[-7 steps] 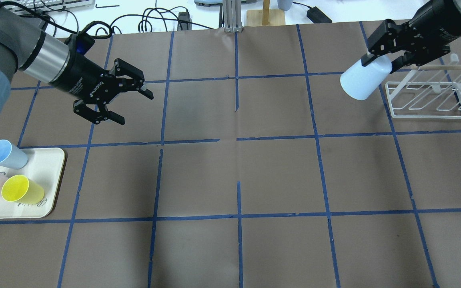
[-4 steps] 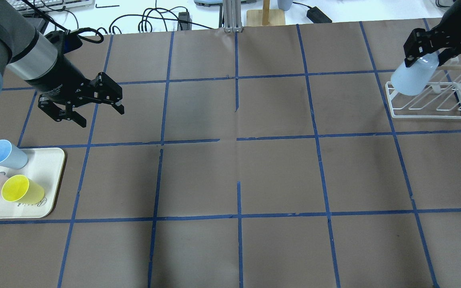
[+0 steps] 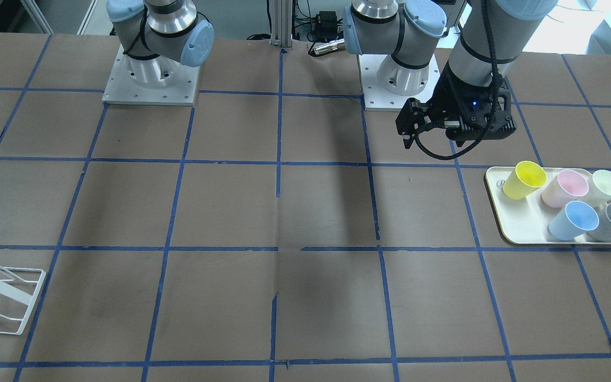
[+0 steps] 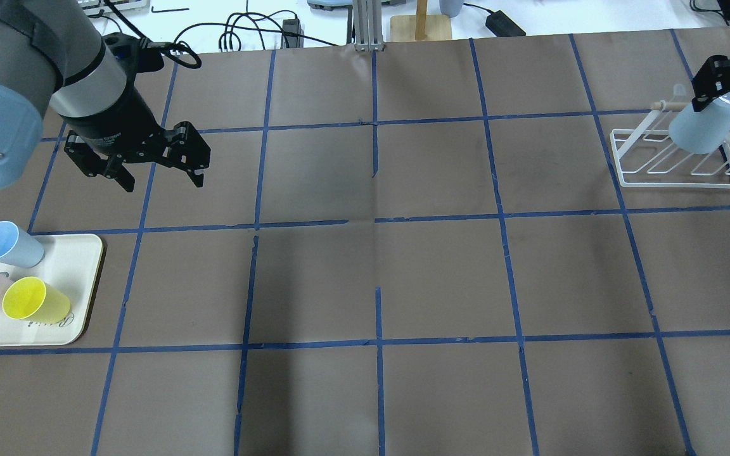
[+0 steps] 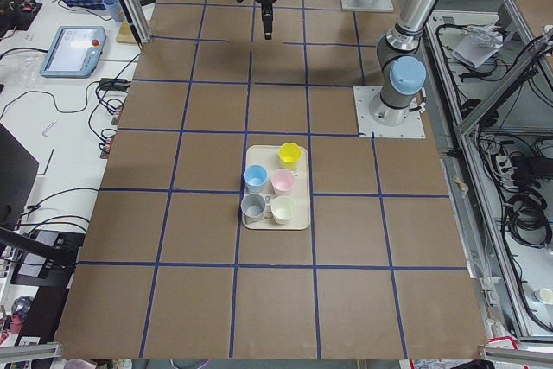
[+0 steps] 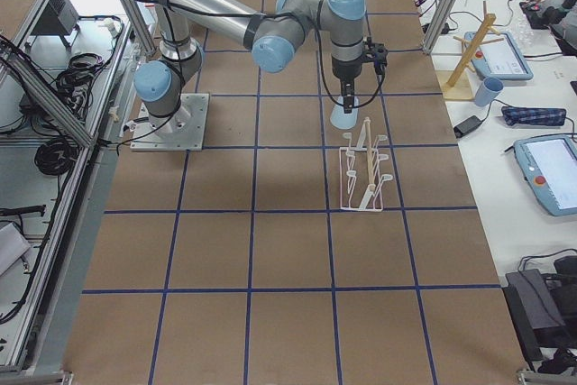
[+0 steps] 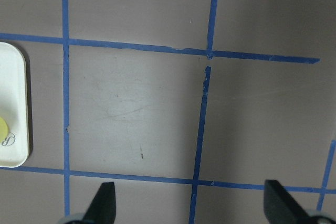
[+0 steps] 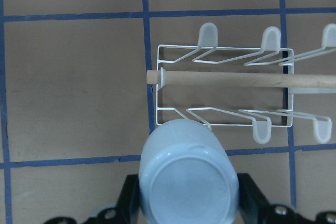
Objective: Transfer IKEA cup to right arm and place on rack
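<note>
Right gripper [image 4: 720,79] at two o'clock grips the blue cup [image 4: 704,126] over the rack [image 4: 675,174]. Left gripper [image 4: 162,180] spread at ten o'clock; tray [image 4: 80,278] at eight.

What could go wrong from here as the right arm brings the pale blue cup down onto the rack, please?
The IKEA cup hangs base-up in the right gripper over the rack; its mouth might miss a prong and catch on wire. The rack looks light, so a bump could shift it. Opening the jaws early could drop the cup.
</note>
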